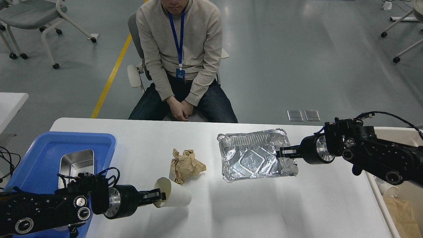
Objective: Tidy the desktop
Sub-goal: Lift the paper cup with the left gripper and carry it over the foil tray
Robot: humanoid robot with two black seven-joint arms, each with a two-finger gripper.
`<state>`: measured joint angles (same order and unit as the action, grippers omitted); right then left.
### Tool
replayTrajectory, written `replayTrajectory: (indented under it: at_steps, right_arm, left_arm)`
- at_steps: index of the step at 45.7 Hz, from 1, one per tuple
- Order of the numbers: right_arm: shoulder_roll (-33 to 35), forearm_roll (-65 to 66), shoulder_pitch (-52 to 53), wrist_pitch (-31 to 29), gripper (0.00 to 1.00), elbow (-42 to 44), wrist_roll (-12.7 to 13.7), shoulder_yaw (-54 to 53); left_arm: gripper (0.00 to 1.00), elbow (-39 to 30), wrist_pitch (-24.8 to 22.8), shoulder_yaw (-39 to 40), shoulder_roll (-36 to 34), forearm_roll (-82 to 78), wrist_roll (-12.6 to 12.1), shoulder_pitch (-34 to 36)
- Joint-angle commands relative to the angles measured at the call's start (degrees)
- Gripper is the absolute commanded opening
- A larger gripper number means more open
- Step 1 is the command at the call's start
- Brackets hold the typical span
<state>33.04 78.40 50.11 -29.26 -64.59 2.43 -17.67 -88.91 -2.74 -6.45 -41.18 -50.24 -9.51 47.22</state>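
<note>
The white desktop [251,211] fills the lower view. My left gripper [158,196] is shut on the rim of a white paper cup [176,196] that is held sideways in the air at the front left, mouth toward the gripper. A crumpled brown paper ball [185,165] lies just behind the cup. My right gripper [285,152] is shut on the right rim of a silver foil tray [254,155], which is tilted and seems lifted a little off the desktop.
A blue plastic tray [49,148] holding a steel pan [76,163] stands at the left edge. A beige bin [396,198] with a cup and brown paper in it is at the right. A seated person [180,59] faces the far edge.
</note>
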Motion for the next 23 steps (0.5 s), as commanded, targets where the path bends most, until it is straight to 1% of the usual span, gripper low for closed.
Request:
replayTrajectory:
  at_steps: [1, 8, 13, 19, 23]
  right_arm:
    - [-0.9, -0.1, 0.1, 0.0, 0.00, 0.3, -0.1, 0.5]
    - [-1.0, -0.1, 0.5, 0.0, 0.00, 0.4, 0.0, 1.8]
    - [-1.0, -0.1, 0.5, 0.0, 0.00, 0.4, -0.1, 1.8]
    - [-1.0, -0.1, 0.6, 0.0, 0.00, 0.3, -0.1, 1.8]
    - [-0.9, -0.2, 0.7, 0.0, 0.00, 0.3, -0.1, 1.8]
  left_arm:
    - [0.00, -3.9, -0.4, 0.0, -4.3, 0.1, 0.5, 1.8]
    - [0.00, -6.3, -0.7, 0.3, -10.1, 0.2, 0.6, 4.9]
    - [0.00, -9.7, -1.7, 0.4, -14.4, 0.3, 1.9, 7.7]
    - [0.00, -10.7, -2.7, 0.4, -16.6, 0.7, 1.9, 11.3]
    - [0.00, -10.8, -3.7, 0.5, -17.3, 2.1, 2.6, 14.5]
